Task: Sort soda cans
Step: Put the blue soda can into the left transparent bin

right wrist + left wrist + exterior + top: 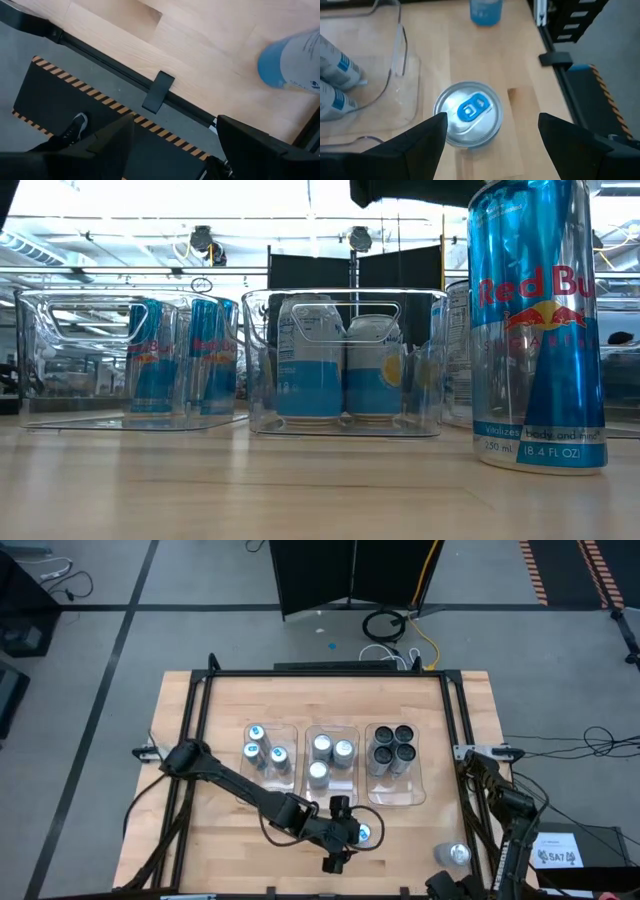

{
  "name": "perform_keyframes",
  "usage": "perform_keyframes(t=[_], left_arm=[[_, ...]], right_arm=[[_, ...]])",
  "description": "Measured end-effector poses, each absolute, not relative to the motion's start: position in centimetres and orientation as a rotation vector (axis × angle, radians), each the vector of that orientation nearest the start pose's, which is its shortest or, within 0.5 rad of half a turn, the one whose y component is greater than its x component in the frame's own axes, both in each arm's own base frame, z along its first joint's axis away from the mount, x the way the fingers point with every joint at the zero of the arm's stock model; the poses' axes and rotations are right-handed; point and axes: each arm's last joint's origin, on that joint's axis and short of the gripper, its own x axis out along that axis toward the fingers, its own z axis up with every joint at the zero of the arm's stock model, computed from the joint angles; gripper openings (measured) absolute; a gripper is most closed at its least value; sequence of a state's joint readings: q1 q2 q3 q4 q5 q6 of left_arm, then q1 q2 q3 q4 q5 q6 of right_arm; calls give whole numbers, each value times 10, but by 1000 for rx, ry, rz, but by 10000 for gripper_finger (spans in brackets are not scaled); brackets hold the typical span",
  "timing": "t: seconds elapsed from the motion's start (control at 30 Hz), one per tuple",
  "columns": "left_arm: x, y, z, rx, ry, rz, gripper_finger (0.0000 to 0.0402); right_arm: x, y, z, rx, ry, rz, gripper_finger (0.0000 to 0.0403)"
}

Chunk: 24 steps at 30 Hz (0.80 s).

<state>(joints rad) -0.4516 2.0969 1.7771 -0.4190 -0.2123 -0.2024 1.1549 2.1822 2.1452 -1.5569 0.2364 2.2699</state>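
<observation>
A soda can with a blue tab (468, 112) stands upright on the wood near the table's near edge (365, 833); it is the big blue and silver can in the low view (535, 330). My left gripper (492, 120) is open and hovers over it (348, 833), one finger on either side of the can's top, touching nothing. A second can (455, 855) stands toward the near right corner. My right gripper (175, 120) is open at the near right edge, with that can (295, 60) off to its side. Other cans stand in three clear trays.
Three clear trays sit side by side at mid-table: left (292, 730) with blue-tab cans, middle (333, 728) with plain silver tops, right (415, 790) with dark tops. A black frame (300, 673) borders the table. A person's shoe (75, 127) shows on the floor.
</observation>
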Motion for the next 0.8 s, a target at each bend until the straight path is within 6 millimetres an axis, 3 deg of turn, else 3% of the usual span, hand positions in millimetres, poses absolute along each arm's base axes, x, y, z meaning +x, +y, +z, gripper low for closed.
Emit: perform_keyframes(t=[0.13, 0.4, 0.8], left_arm=[[436, -200, 238, 48, 719, -140, 322], [437, -200, 237, 46, 714, -140, 322], [435, -205, 253, 32, 673, -160, 322]], right_arm=[[175, 378, 275, 834, 1148, -826, 277], [174, 377, 275, 829, 1148, -829, 277], [174, 377, 275, 823, 1149, -829, 277]])
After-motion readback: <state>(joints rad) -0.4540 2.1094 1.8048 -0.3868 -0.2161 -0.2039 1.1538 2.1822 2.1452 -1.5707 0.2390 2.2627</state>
